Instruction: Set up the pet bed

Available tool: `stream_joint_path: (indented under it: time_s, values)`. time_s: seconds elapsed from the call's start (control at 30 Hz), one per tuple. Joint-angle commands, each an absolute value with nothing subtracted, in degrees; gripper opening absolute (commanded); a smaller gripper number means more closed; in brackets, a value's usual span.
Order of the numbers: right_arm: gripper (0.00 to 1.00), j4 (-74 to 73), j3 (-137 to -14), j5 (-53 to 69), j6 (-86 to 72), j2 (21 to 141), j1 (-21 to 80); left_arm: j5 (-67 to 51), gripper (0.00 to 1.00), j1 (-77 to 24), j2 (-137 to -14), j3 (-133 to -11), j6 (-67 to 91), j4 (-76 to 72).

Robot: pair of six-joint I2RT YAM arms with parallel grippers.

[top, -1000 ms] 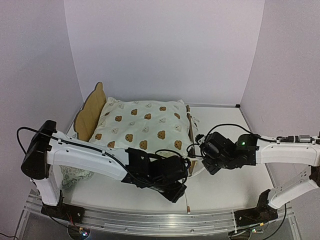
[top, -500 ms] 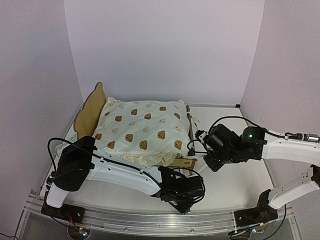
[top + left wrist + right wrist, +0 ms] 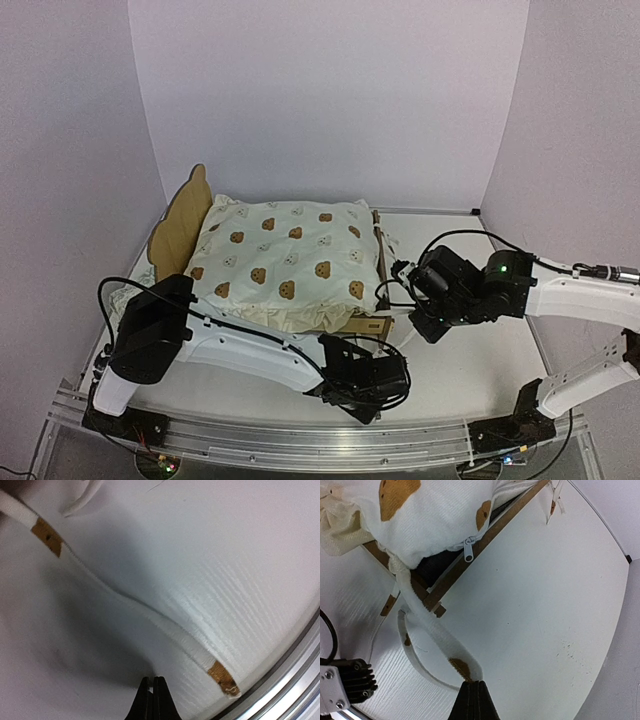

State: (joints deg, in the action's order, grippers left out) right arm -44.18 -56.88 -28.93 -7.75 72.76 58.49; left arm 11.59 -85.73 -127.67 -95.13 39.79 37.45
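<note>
The pet bed (image 3: 181,226) stands at the back left, its plywood headboard on the left. A cream bear-print cover (image 3: 285,258) lies over it. In the right wrist view the frame's wooden corner (image 3: 431,601) and the cover's zipper (image 3: 469,551) show. My right gripper (image 3: 475,684) is shut on a white tie (image 3: 432,630) that hangs from the cover at that corner. It sits just off the bed's foot (image 3: 417,327). My left gripper (image 3: 153,692) is shut with nothing in it, low over the table near the front (image 3: 370,400). A second tie (image 3: 150,616) lies flat just right of it, untouched.
An aluminium rail (image 3: 300,442) runs along the table's near edge, close to the left gripper (image 3: 295,680). Part of the left arm (image 3: 345,680) and a black cable (image 3: 329,630) lie near the right gripper. Walls close in the back and both sides.
The left arm came down low over the table near the front, and its gripper closed from open to shut. The right gripper shifted slightly, still holding the tie.
</note>
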Motion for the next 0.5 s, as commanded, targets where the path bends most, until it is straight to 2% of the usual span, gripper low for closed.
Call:
stream_joint_path:
  time_s: [0.0, 0.17, 0.23, 0.3, 0.33, 0.4, 0.47]
  values:
    - [0.02, -44.91, -59.24, -27.72, -8.80, 73.46, 58.16, 15.81, 0.00, -86.02, -121.33, -86.64, 43.63, 42.45]
    - [0.02, -45.00, -59.50, -25.58, -9.64, 74.20, 58.10, 16.49, 0.02, -85.96, -115.32, -81.54, 46.30, 41.43]
    - [0.02, -45.07, -59.87, -25.31, -9.74, 74.57, 58.16, 14.77, 0.16, -86.23, -114.08, -82.04, 45.16, 39.35]
    - [0.02, -45.38, -60.54, -25.83, -9.51, 74.69, 58.12, 13.55, 0.38, -86.76, -114.39, -84.42, 44.19, 37.76]
    - [0.02, -45.71, -60.83, -26.12, -9.29, 74.71, 58.13, 13.36, 0.46, -87.10, -115.10, -86.14, 43.54, 37.93]
    - [0.02, -46.36, -61.56, -26.93, -8.81, 74.52, 58.11, 13.59, 0.57, -87.70, -117.42, -90.58, 42.50, 39.07]
    - [0.02, -46.94, -62.17, -27.32, -8.40, 74.23, 58.15, 13.66, 0.64, -88.13, -120.10, -94.45, 41.82, 40.24]
